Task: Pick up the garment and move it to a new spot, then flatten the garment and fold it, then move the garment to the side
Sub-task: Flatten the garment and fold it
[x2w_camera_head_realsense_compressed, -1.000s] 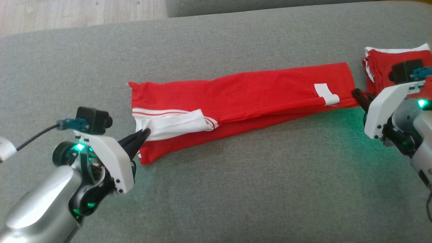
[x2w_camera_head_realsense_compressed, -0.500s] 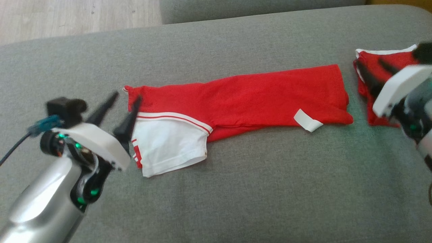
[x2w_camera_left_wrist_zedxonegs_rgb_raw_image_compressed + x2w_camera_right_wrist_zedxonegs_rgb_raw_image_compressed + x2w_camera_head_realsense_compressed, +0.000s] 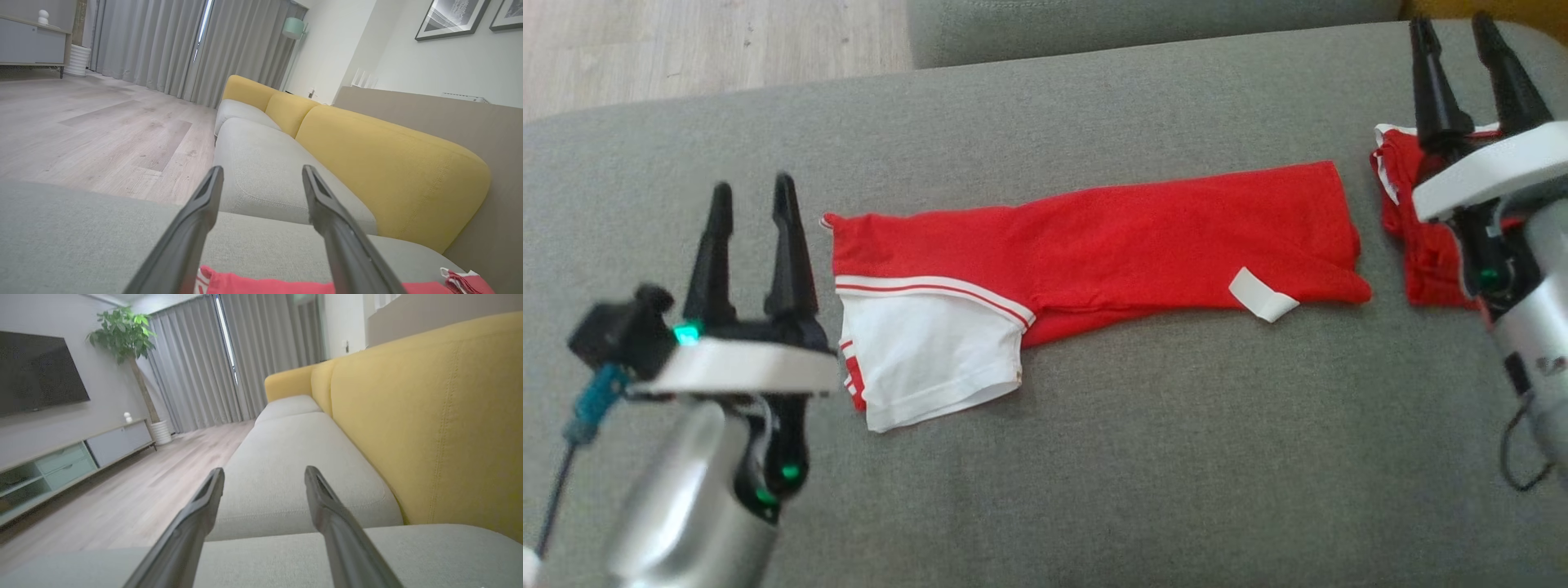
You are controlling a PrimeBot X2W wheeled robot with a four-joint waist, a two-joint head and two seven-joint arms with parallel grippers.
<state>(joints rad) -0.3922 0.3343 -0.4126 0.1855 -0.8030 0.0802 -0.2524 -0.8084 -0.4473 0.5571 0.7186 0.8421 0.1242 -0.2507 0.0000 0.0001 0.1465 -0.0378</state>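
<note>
While you are looking down through the head view, the red garment (image 3: 1094, 245) is lying as a long folded strip across the middle of the grey sofa cushion (image 3: 1094, 474), running from about 9 o'clock to 3 o'clock. Its white sleeve (image 3: 931, 359) is sticking out at the 9 o'clock end, and a small white tag (image 3: 1262, 296) is showing near the 3 o'clock end. Your left gripper (image 3: 752, 192) is standing just beside the strip's 9 o'clock edge, spread wide, pointing toward 12 o'clock and pinching nothing. Your right gripper (image 3: 1450, 24) is sitting out at 2 o'clock, likewise spread and empty, crossing over a second bundle of red cloth (image 3: 1421, 261) lying apart from the strip's 3 o'clock end. Through the left wrist view, the garment's edge is peeking in at 6 o'clock below the parted fingers (image 3: 192, 232). Through the right wrist view, that gripper's prongs are framing grey cushion beside the yellow backrest (image 3: 429, 416).
</note>
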